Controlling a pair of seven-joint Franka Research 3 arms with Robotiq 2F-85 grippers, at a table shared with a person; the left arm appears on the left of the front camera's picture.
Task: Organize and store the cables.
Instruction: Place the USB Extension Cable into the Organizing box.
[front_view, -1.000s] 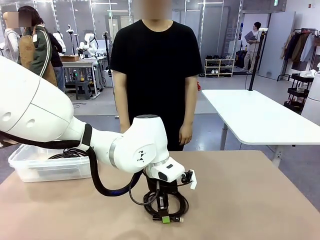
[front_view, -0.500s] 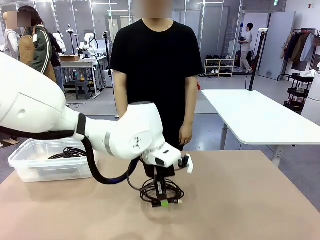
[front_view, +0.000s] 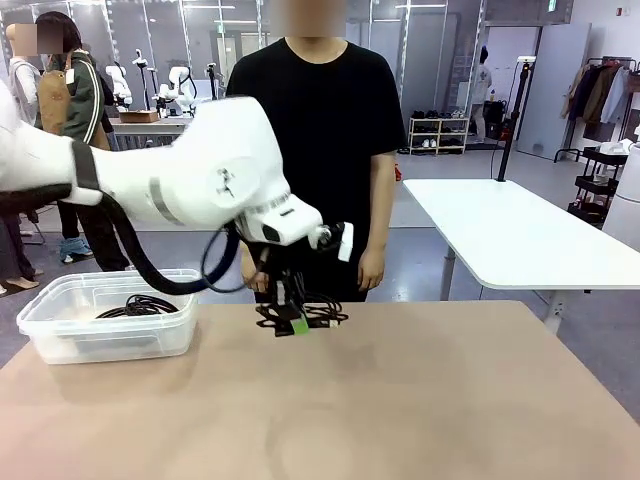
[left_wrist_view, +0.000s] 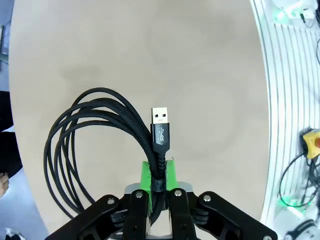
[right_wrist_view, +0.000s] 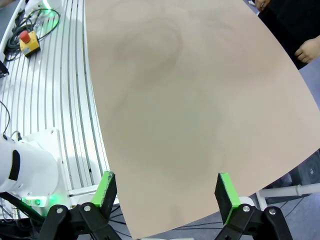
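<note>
**Coil in transit, bin at left**

Far left, the clear bin (front_view: 108, 318) already holds a coil of black cord (front_view: 140, 305). Right of it, my left gripper (front_view: 292, 322) pinches the cable (left_wrist_view: 95, 145) at its bundled strands just below the plug (left_wrist_view: 160, 125), hanging clear above the table (front_view: 420, 400). The braided loops look light and floppy, so I judge this bound neck the surest hold. My right gripper (right_wrist_view: 165, 192) stands spread, holding nothing.
</note>
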